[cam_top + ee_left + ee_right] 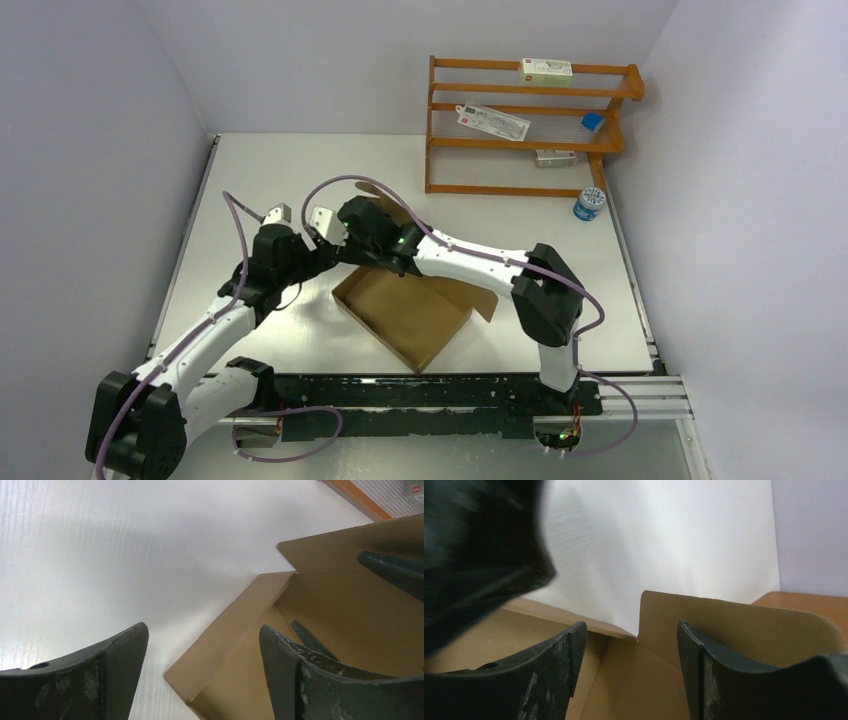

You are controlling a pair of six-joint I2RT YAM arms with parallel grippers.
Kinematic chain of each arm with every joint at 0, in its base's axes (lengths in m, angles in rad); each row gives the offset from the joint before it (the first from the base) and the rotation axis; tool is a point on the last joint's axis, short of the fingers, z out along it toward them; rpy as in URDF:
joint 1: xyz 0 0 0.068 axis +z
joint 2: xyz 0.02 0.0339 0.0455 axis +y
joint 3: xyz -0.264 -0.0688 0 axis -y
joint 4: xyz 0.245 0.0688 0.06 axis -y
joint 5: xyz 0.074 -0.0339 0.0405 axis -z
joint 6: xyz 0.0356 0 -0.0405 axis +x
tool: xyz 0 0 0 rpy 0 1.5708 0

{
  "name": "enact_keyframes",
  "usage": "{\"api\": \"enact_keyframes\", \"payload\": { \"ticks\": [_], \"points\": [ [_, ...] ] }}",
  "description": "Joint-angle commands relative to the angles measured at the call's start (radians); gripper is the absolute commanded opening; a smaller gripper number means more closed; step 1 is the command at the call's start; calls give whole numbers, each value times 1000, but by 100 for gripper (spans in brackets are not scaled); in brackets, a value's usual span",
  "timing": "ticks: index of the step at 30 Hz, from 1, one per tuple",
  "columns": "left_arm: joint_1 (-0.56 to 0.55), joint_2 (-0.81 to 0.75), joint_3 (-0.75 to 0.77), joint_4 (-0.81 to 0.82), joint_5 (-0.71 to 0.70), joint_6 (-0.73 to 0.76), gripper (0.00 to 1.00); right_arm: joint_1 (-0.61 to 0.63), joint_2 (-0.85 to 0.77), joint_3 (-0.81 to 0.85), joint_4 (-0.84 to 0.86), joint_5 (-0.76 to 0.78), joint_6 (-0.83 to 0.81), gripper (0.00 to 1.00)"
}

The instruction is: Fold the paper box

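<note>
Paper box (pixel 405 315): brown corrugated cardboard, a shallow tray skewed at mid-worktop (pixel 250 170) just ahead of the arm bases. The side walls are raised and a rounded flap (pixel 734 625) stands at its far edge.

Left end effector (pixel 202 635): jaws wide, nothing gripped, poised by the box's left wall.

Right end effector (pixel 631 630): jaws apart and empty, above the tray's far-left corner facing the flap.

Step, as judged: walls formed, flap awaiting folding. The next move calls for bracing the wall while the flap is pressed over.
</note>
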State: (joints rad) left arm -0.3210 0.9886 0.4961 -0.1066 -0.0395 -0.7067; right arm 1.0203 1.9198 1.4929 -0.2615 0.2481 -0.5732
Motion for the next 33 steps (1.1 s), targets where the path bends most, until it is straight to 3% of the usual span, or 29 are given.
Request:
{"api": "enact_keyframes", "payload": {
  "ticks": [1, 8, 11, 19, 25, 31, 33],
  "points": [
    [7, -55, 2, -45, 69, 33, 86, 49, -100, 75, -85, -71, 96, 71],
    [8, -86, 100, -129, 120, 123, 88, 52, -243, 89, -135, -309, 219, 78],
    [9, -74, 141, -159, 153, 168, 88, 51, -327, 76, -163, -321, 255, 80],
    [23, -31, 255, -251, 266, 318, 88, 52, -494, 93, -377, 21, 276, 82],
    [34, 11, 328, -291, 316, 438, 88, 52, -519, 116, -557, 171, 301, 80],
    [41, 10, 350, -297, 334, 511, 87, 52, -481, 98, -613, 308, 309, 69],
    [43, -4, 346, -294, 321, 517, 87, 53, -469, 86, -591, 334, 279, 56]
  ]
}}
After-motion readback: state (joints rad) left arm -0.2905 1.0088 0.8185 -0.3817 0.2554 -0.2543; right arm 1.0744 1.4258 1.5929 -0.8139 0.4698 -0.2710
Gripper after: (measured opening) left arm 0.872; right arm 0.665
